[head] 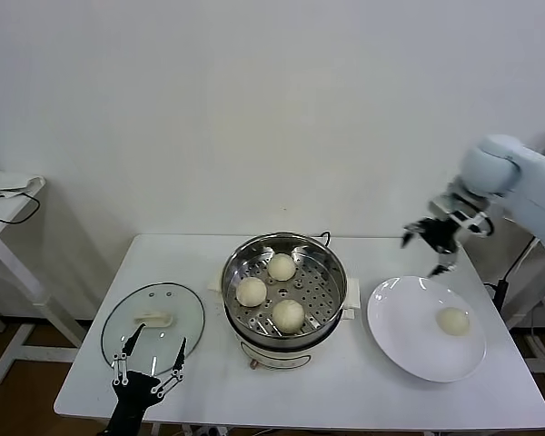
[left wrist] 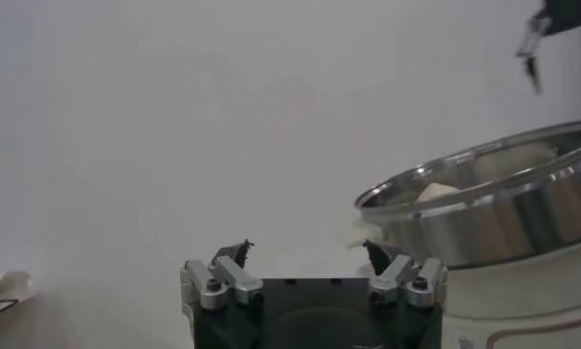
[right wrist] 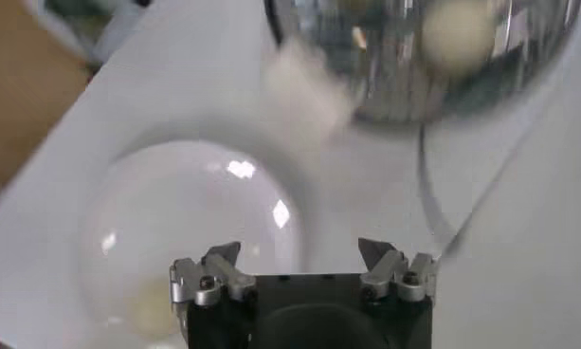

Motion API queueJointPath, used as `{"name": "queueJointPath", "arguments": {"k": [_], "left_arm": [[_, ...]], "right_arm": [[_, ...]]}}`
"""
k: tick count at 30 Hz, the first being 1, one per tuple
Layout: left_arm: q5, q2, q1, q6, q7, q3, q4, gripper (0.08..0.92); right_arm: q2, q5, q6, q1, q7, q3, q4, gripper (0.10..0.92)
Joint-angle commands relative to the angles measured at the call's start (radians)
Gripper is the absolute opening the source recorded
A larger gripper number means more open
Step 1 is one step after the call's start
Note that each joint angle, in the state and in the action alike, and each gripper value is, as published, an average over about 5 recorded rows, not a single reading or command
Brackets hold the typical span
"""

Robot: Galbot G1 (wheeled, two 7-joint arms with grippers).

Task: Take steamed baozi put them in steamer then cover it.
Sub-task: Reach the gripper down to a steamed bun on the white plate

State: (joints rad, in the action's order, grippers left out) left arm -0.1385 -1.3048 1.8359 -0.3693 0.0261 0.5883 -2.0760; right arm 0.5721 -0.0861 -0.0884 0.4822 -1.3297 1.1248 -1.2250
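**Three buns in the pot, one left on the plate**

A plain white wall backs a white rectangular table (head: 345,391). At the frame's centre stands the steamer (head: 284,292), a shiny round steel pot on a cream base, its perforated tray holding three smooth, cream-white steamed baozi (head: 282,266). A fourth bun (head: 452,321) lies on the glossy white plate (head: 409,341) at lower right. The cover (head: 153,327), a clear glass disc with a metal rim and a cream oblong handle, lies flat at lower left, beside the pot.

The right gripper (head: 431,243) hangs in the air at the right of the frame, above the plate's far edge and well apart from the lone bun, jaws spread and empty. The left gripper (head: 148,359) sits at the bottom left, over the cover's near rim, jaws wide apart, holding nothing
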Motion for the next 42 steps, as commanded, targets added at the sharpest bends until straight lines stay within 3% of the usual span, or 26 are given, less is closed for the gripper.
{"name": "queueJointPath", "arguments": {"k": [1,31,42], "left_arm": [[-0.001,-0.002,0.013,-0.001,0.0,0.01,-0.005,0.823],[0.009,-0.005,0.019,0.001,0.001,0.028,0.001,0.823],[0.009,-0.003,0.018,0.004,0.001,0.026,0.006,0.823]], "right_arm": [[-0.089,0.039,0.101,-0.288,0.102,-0.141,0.233,0.823],[0.046,0.101,0.108,-0.514,0.25,-0.274,0.314,0.815],[0.021,0.088,0.12,-0.458,0.214,-0.264,0.246,0.601]]}}
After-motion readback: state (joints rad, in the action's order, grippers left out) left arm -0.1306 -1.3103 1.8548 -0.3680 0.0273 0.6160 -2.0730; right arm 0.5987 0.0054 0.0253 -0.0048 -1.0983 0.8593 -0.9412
